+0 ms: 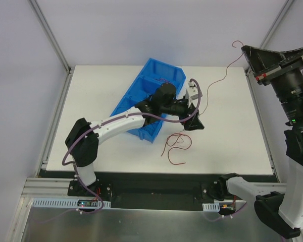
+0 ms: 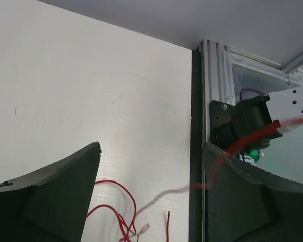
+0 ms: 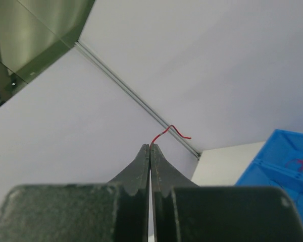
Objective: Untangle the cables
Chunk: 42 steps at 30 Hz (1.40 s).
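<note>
My right gripper [image 1: 246,50] is raised high at the right and shut on a thin red cable [image 1: 218,79]. In the right wrist view the pressed-together fingertips [image 3: 150,146] hold it, and a short kinked end [image 3: 172,131] sticks out beyond them. The strand hangs down and left to my left gripper [image 1: 194,123], well above the table's middle. Curly red cable loops [image 1: 175,146] lie on the table just in front of it. In the left wrist view my left gripper [image 2: 151,148] is open, with red loops [image 2: 116,206] and a blurred strand [image 2: 182,189] between its fingers.
A blue divided bin [image 1: 150,85] lies on the white table [image 1: 232,141] behind the left arm, and also shows in the right wrist view [image 3: 285,166]. The metal frame rail [image 2: 212,85] runs along the table's right edge. White walls enclose the back and sides.
</note>
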Tool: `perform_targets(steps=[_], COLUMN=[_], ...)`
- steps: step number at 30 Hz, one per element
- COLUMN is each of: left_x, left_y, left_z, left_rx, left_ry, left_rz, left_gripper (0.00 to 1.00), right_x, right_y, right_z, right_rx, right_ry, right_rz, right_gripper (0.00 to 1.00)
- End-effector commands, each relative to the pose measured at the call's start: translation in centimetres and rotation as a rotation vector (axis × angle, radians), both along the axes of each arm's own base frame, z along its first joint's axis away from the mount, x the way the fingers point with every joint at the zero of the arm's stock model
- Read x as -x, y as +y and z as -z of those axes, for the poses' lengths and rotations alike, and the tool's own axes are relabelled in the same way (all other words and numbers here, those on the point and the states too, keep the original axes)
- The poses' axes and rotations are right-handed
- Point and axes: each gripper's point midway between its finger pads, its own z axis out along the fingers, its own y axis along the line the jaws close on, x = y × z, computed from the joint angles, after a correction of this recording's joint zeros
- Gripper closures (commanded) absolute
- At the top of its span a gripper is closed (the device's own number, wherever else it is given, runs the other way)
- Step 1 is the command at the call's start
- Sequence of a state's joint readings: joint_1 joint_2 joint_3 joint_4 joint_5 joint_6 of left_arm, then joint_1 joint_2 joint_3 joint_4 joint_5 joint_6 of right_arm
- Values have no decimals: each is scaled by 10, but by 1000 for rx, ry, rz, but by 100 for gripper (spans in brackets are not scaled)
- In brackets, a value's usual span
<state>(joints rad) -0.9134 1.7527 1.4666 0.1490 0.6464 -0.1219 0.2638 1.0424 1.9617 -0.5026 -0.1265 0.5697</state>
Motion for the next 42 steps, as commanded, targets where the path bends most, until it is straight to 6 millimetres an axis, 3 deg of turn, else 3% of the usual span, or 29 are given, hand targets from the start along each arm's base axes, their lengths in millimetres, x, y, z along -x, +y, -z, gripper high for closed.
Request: perform_targets(steps=[1,3,6,9,11,13,17,20,23,26,29,35,39,42], left_x=[-5,-17,-47,-64,-64,-55,-47,-40,-31,-18,-8,-18,-35,-35], left_y=[-29,-37,-41,-36,-30,-20,-2,10,22,39,60,116,157,179], left_z=[-16,10,79,146,169,178,165,138,98,41,-5,-63,-76,-84], left_rx=[135,121,4,-137,-202,-230,-257,-256,-221,-155,-95,-37,-66,-76], left_ry=[-2,43,93,160,179,182,145,127,118,77,40,-61,-115,-130], left_rz=[38,-11,-153,-219,-231,-220,-219,-213,-194,-170,-170,-356,-558,-636], left_gripper=[22,32,51,64,67,66,66,62,53,36,25,11,3,1], right_x=[22,26,39,73,94,98,64,36,9,-16,-30,-61,-92,-114], right_y=[4,4,-2,-19,-35,-45,-52,-51,-50,-55,-56,-30,-10,4], right_z=[-53,-67,-103,-151,-172,-173,-143,-112,-75,-33,-5,7,8,5], right_rx=[-97,-129,-190,-223,-247,-243,-155,-66,33,135,166,109,60,28], right_ry=[-125,-153,-235,-401,-500,-530,-441,-355,-276,-174,-112,-85,-81,-86], right_rz=[-71,-83,-88,-49,8,71,192,246,295,358,379,277,207,169], right_gripper=[100,100,100,100,100,100,100,100,100,100,100,100,100,99])
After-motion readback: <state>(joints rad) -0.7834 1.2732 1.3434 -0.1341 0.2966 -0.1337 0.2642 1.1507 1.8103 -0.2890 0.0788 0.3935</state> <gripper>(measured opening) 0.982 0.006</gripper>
